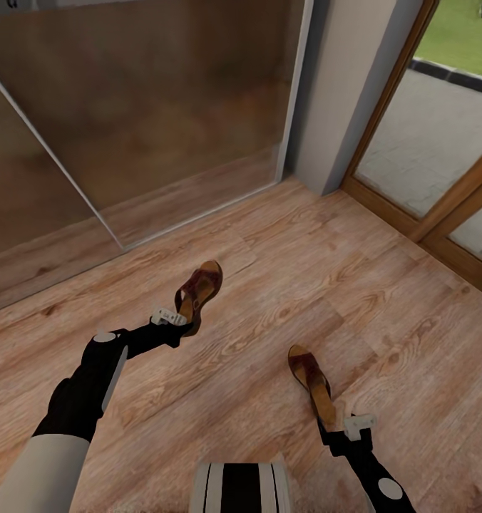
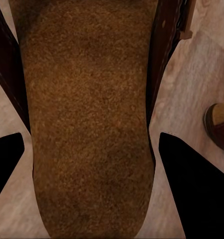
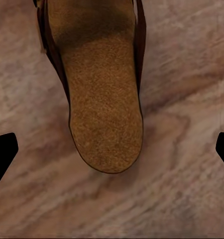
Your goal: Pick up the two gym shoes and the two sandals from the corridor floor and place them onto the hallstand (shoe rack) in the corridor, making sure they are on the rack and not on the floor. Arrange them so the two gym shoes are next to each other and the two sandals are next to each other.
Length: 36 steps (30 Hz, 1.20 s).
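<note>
Two dark brown sandals with tan footbeds are over the wood-plank corridor floor. My left gripper has its fingers pressed against both sides of the far sandal's heel. The near sandal lies flat on the floor, also seen as sandal. My right gripper is just behind its heel, open, with its fingertips spread wide and touching nothing. The gym shoes and the hallstand are out of view.
A large sliding glass panel closes the far left. A grey wall pillar stands beside it. A wooden-framed glass door runs along the right, with paving outside. My base shows at the near edge.
</note>
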{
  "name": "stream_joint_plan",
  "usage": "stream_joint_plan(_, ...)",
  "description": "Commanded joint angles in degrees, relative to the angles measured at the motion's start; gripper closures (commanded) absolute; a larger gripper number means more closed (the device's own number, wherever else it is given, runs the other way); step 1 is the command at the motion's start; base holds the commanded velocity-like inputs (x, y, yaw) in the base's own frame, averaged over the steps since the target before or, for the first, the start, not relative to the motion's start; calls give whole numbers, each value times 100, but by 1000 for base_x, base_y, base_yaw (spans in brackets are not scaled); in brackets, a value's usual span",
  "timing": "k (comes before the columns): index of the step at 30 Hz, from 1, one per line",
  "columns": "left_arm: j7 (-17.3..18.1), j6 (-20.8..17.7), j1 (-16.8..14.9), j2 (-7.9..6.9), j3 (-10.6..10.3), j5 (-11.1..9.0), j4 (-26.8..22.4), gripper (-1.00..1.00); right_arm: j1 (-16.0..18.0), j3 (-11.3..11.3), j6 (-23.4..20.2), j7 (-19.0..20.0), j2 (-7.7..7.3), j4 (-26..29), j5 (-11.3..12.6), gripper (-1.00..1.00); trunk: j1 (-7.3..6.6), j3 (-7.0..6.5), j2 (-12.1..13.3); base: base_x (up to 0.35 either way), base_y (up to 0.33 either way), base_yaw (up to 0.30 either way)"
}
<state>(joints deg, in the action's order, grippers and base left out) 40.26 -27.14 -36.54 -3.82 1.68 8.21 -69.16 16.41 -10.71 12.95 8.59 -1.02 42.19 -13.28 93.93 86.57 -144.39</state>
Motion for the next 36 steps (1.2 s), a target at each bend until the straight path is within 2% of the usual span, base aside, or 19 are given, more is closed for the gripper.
stream_joint_plan(1, 48, -27, -5, 3, 10, 31, -12, 100, 3, -31, 23, 40, 5, -1, -43, -100, 1, 34, -3, 0, 0, 0)
stream_joint_plan(11, 78, -81, -11, 13, 28, 31, -264, 100, 3, -31, 23, 41, 5, 8, -41, -100, 27, 334, -16, 0, 0, 0)
stream_joint_plan(29, 79, -81, -11, 13, 27, 42, -264, 100, 3, -32, 32, 46, 5, 13, -35, -100, 73, 742, -40, 0, 0, 0)
stream_joint_plan(36, 79, -81, -9, 13, 26, 40, -274, 100, 3, -36, 32, 42, 5, 17, -34, -100, 73, 742, -40, 0, 0, 0)
